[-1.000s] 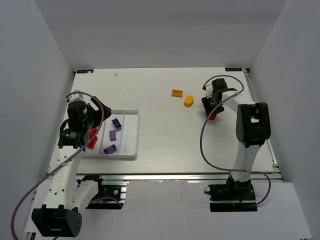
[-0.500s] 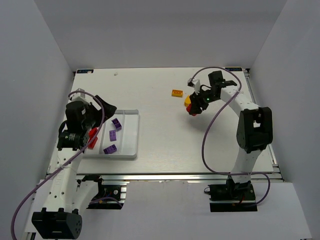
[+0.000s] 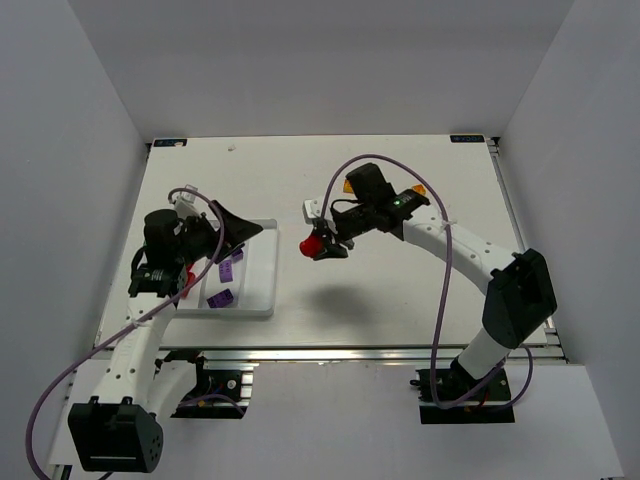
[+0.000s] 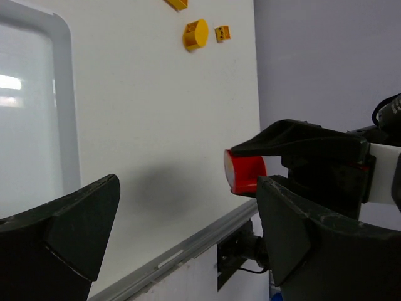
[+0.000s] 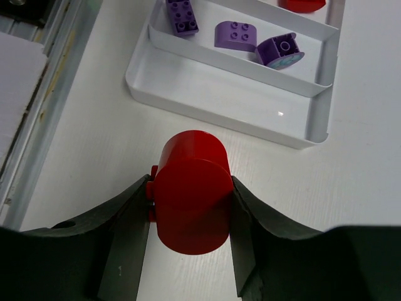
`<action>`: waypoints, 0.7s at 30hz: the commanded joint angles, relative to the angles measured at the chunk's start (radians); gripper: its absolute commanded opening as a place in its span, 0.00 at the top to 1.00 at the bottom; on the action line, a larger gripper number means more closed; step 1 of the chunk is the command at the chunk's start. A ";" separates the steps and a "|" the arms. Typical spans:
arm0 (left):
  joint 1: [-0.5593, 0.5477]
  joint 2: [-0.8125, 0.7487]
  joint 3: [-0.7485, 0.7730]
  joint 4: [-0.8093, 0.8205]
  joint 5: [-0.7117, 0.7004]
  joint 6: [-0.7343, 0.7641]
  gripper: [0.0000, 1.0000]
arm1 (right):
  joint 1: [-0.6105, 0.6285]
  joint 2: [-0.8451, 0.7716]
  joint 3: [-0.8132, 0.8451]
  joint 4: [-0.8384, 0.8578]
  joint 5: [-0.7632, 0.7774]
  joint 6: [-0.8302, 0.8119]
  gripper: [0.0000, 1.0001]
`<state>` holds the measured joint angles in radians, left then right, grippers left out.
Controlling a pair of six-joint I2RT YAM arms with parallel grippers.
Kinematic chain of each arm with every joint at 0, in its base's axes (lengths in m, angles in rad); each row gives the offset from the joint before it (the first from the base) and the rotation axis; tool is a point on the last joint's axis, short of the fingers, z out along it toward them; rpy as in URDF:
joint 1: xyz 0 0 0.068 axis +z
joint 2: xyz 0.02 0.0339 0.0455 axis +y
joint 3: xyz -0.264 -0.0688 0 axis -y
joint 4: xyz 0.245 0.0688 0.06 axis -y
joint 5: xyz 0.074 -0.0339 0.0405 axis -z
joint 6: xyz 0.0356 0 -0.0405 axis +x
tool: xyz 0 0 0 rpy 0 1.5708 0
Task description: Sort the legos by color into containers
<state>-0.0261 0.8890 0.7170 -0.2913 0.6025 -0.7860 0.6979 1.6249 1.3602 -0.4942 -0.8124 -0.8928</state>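
Note:
My right gripper is shut on a rounded red lego and holds it above the table, a little right of the white tray. In the right wrist view the red lego fills the gap between the fingers of the right gripper, with the tray just beyond. Purple legos lie in its middle compartment and another red lego lies in the far one. My left gripper hangs open over the tray. In the left wrist view, the left gripper has nothing between its fingers.
Yellow and orange legos lie on the table's far side, partly hidden behind the right arm in the top view. The table's near edge rail runs well in front of the held lego. Grey walls enclose the table.
The right arm has swung left from the table's far right side, carrying the red lego toward the tray. The left gripper has shifted and turned toward it, staying open.

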 commanded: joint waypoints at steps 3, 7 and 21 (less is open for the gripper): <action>-0.056 -0.033 -0.040 0.113 0.071 -0.065 0.02 | 0.040 0.030 0.040 0.109 0.100 0.049 0.94; -0.132 -0.032 -0.089 0.197 0.051 -0.111 0.02 | 0.081 0.061 0.066 0.114 0.137 0.067 0.94; -0.276 0.051 -0.085 0.219 -0.061 -0.094 0.02 | 0.129 0.113 0.122 0.114 0.191 0.120 0.96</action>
<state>-0.2905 0.9283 0.5995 -0.0799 0.5659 -0.8986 0.8204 1.7302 1.4368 -0.4095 -0.6285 -0.7914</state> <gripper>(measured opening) 0.981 0.525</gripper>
